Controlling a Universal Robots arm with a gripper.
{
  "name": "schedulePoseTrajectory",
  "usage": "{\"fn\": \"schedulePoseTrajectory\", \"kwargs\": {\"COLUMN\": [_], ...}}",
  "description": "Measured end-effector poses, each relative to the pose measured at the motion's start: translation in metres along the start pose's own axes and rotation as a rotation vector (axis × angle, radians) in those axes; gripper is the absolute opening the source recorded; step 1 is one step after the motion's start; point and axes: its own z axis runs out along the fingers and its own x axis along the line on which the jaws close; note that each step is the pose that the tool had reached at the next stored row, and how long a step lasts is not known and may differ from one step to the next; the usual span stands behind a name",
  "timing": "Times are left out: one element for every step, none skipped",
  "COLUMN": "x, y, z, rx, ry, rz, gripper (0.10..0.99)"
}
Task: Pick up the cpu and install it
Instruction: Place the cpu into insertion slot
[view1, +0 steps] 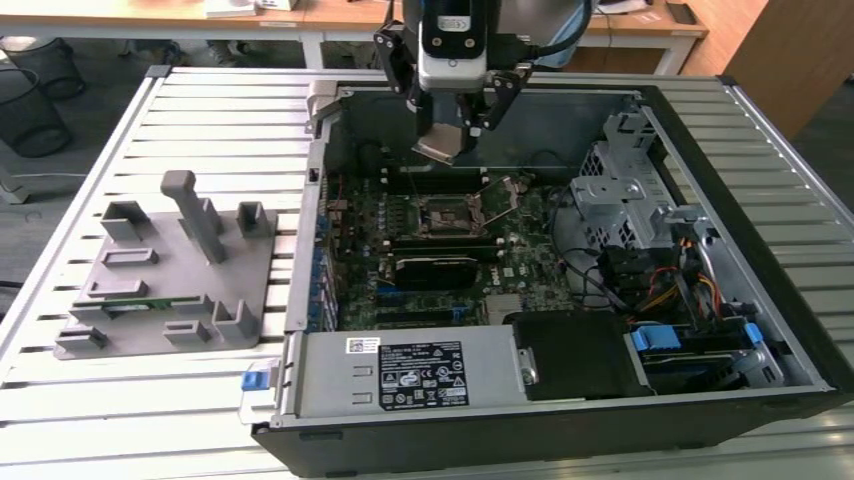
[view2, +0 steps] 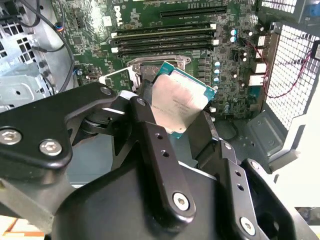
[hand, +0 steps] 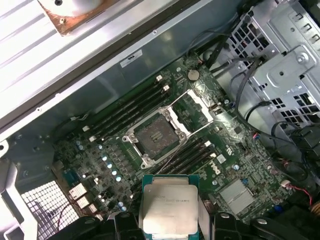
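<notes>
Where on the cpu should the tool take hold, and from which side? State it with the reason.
Grip the cpu by two opposite thin rims, coming in along its plane, not onto its faces. It is a flat square: only the rims give parallel surfaces. The tool holds it so now, above the motherboard, near the open socket.

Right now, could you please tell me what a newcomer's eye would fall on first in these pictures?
The gripper stands out first, shut on the cpu and holding it tilted above the motherboard inside the open computer case. Below it, the black socket lies bare with its metal frame swung open. On the exterior view's left, a grey holder stands on the slatted table.
</notes>
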Motion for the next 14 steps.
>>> {"fn": "schedulePoseTrajectory", "kwargs": {"x": [0.0000, 0.0001, 0.0001, 0.0001, 0.0002, 0.0002, 0.0003, 0.0003, 0.0004, 0.0004, 0.0005, 0.0006, 0.0006, 0.0007], "y": [0.0000, 0.0000, 0.0001, 0.0002, 0.0002, 0.0003, 0.0003, 0.0004, 0.0005, 0.0006, 0.0007, 0.0007, 0.0008, 0.0009], "z": [0.0000, 0.0000, 0.0000, 0.0001, 0.0001, 0.0001, 0.0001, 0.0002, 0.0002, 0.0002, 0.0002, 0.0003, 0.0003, 0.0003], "rx": [0.000, 0.000, 0.001, 0.001, 0.001, 0.001, 0.001, 0.002, 0.002, 0.002, 0.002, 0.003, 0.003, 0.003], "ry": [-0.0011, -0.0022, -0.0033, -0.0044, -0.0055, -0.0067, -0.0078, -0.0090, -0.0101, -0.0112, -0.0121, -0.0132, -0.0142, -0.0153], "rz": [0.011, 0.022, 0.033, 0.043, 0.054, 0.066, 0.077, 0.089, 0.101, 0.111, 0.122, 0.133, 0.144, 0.155], "gripper": [0.525, 0.525, 0.525, 0.525, 0.525, 0.525, 0.525, 0.525, 0.525, 0.525, 0.525, 0.525, 0.525, 0.525]}}
